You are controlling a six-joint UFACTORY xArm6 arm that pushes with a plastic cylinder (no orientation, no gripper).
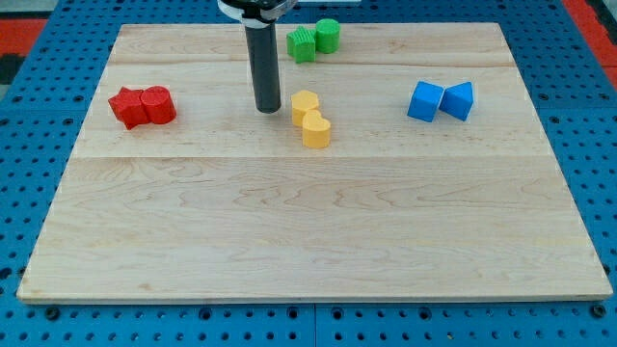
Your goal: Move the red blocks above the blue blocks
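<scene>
Two red blocks sit touching at the view's left: a star-like one [126,107] and a cylinder [158,104]. Two blue blocks sit touching at the view's right: a cube [425,101] and a wedge-like one [458,100]. My tip [267,110] rests on the board near the top centre, between the two pairs. It is well to the right of the red cylinder and far left of the blue cube. It touches no block.
Two yellow blocks [310,120] lie just right of my tip, almost touching it. Two green blocks [314,40] sit near the board's top edge, up and right of the rod. The wooden board [308,241] lies on a blue pegboard.
</scene>
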